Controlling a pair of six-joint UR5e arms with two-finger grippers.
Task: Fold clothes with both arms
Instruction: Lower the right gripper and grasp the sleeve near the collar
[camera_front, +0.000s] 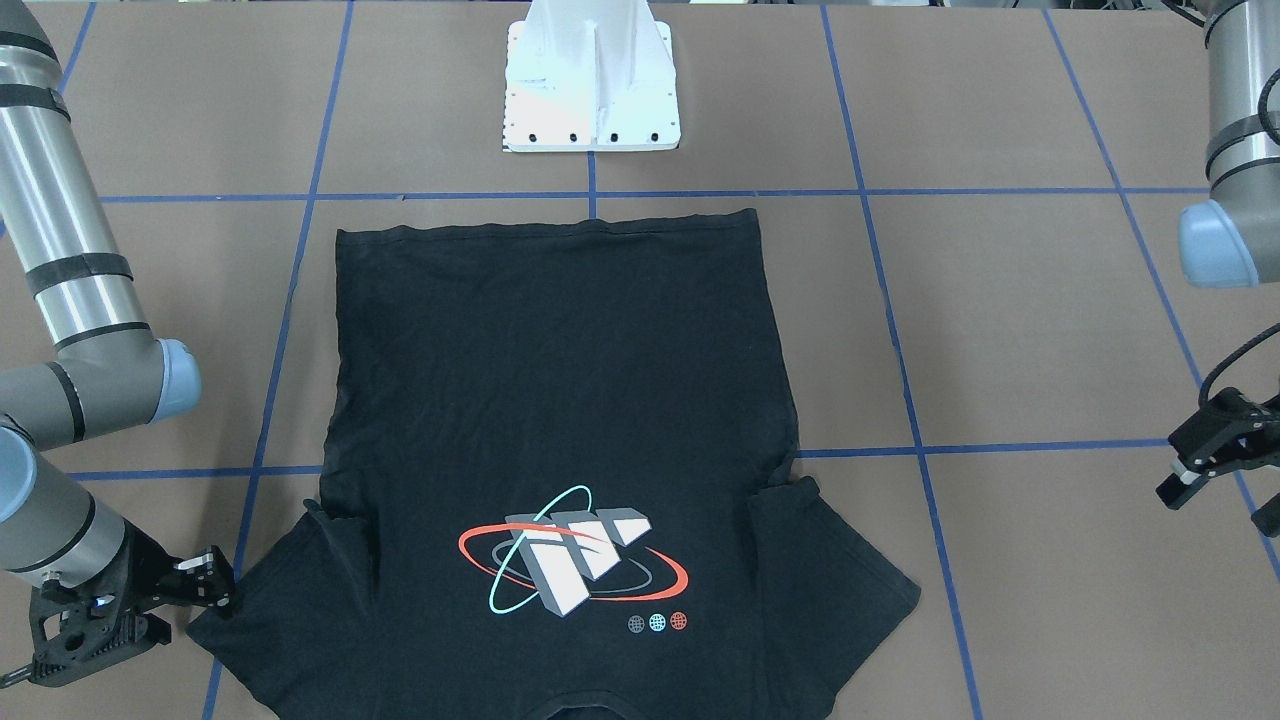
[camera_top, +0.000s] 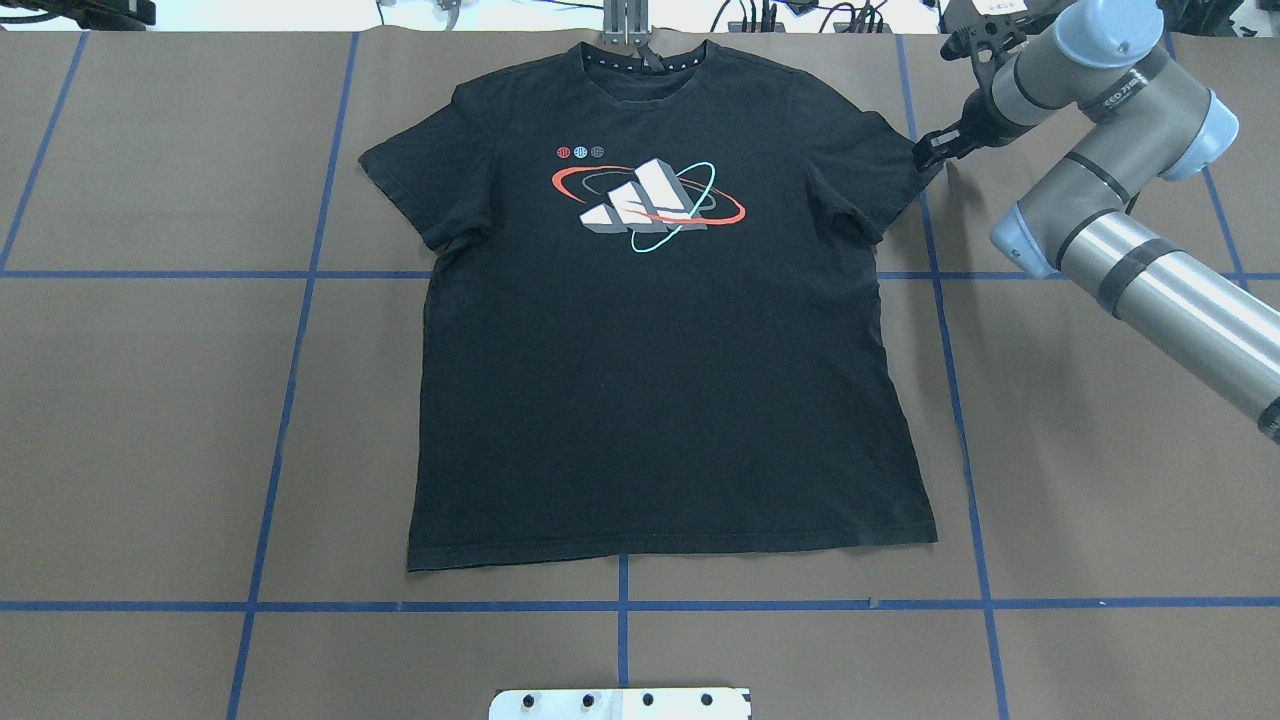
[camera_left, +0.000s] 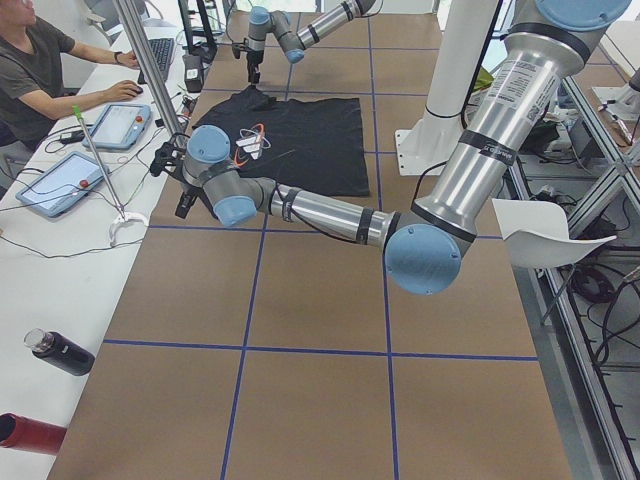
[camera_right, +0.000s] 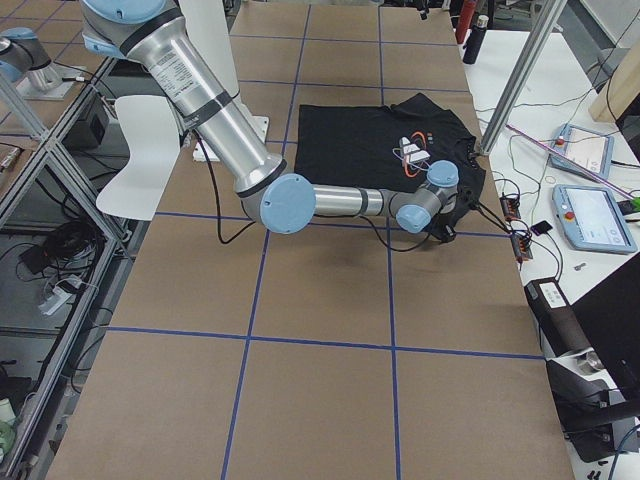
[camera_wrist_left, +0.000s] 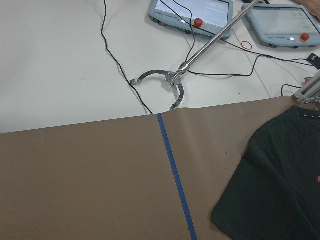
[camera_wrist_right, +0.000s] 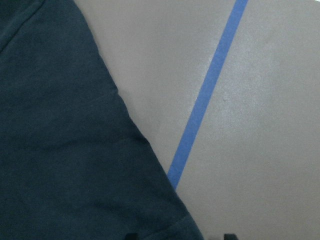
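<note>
The clothes are one black T-shirt (camera_top: 650, 400) lying flat with the print up, its collar at the far edge from the robot's base. My right gripper (camera_top: 928, 150) hangs open at the tip of the shirt's right-hand sleeve (camera_front: 235, 625). In the right wrist view the sleeve's edge (camera_wrist_right: 60, 150) runs between two fingertips at the bottom of the frame. My left gripper (camera_front: 1185, 470) is open and empty, well off to the side of the other sleeve (camera_front: 860, 590). The left wrist view catches that sleeve (camera_wrist_left: 280, 190) beside bare table and the bench.
The white pedestal base (camera_front: 592, 90) stands near the shirt's hem. Blue tape lines (camera_top: 300, 300) cross the brown table. Beyond the far edge lies a white bench with tablets (camera_wrist_left: 192, 12), cables and a metal grabber tool (camera_wrist_left: 167, 82). A person (camera_left: 40, 60) sits there.
</note>
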